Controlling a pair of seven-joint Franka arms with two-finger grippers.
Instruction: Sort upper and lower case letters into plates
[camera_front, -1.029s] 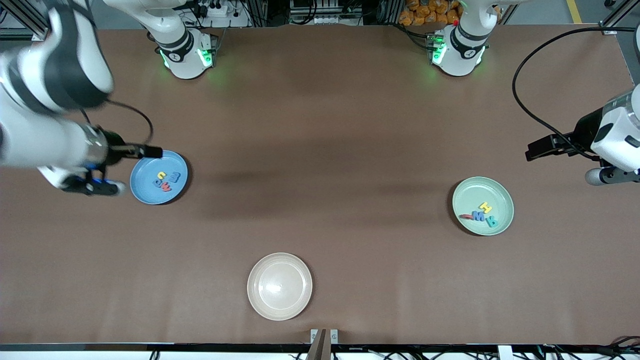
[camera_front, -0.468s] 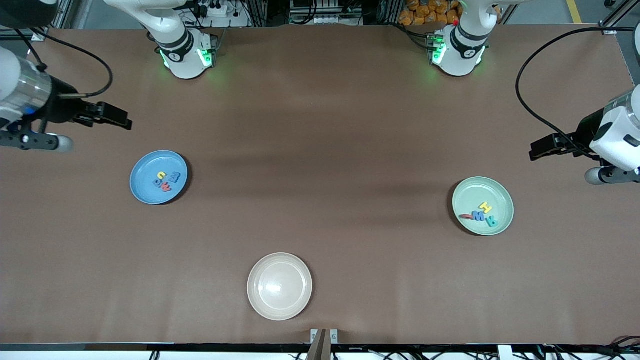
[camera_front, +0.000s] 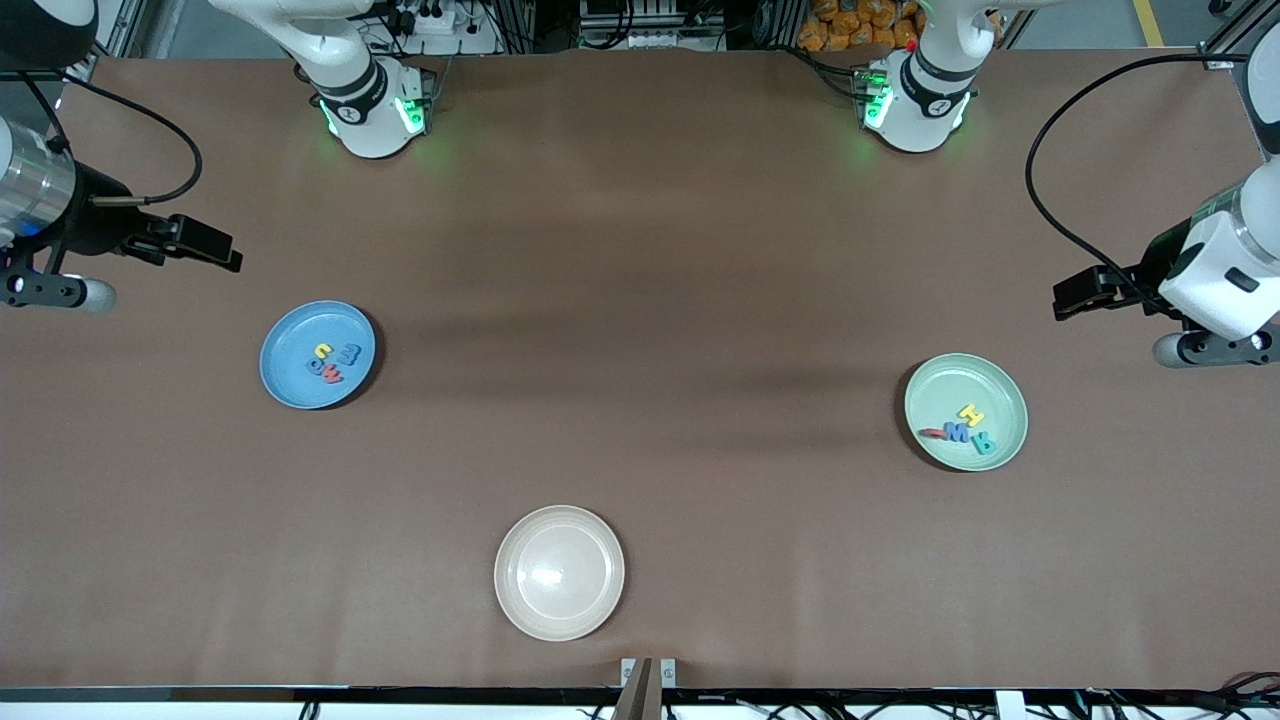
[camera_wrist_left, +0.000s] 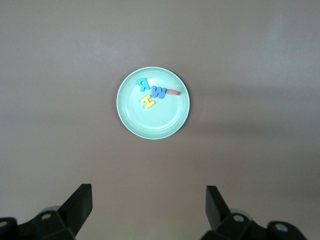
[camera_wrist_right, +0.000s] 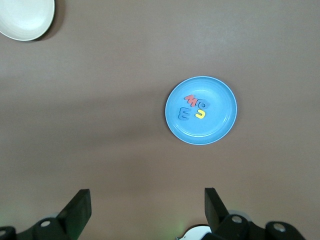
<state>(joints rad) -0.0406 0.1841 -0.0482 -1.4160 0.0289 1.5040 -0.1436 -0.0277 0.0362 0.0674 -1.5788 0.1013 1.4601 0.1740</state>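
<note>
Blue plate (camera_front: 317, 354) holds four letters (camera_front: 333, 362), mint plate (camera_front: 965, 411) four letters (camera_front: 960, 428); each lies ahead of own jaws. Table bare of letters, so we judge sorting done. Left gripper (camera_wrist_left: 149, 199), right gripper (camera_wrist_right: 147, 202) empty, jaws wide, over table beside plates. Beige plate (camera_front: 559, 572) unused.

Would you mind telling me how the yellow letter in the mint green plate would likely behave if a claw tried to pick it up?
The yellow letter looks small and flat, so probably light and hard to pinch off the mint green plate. It lies close beside the blue letter, so that one would likely get nudged. Being flat, it should slide rather than roll.
</note>
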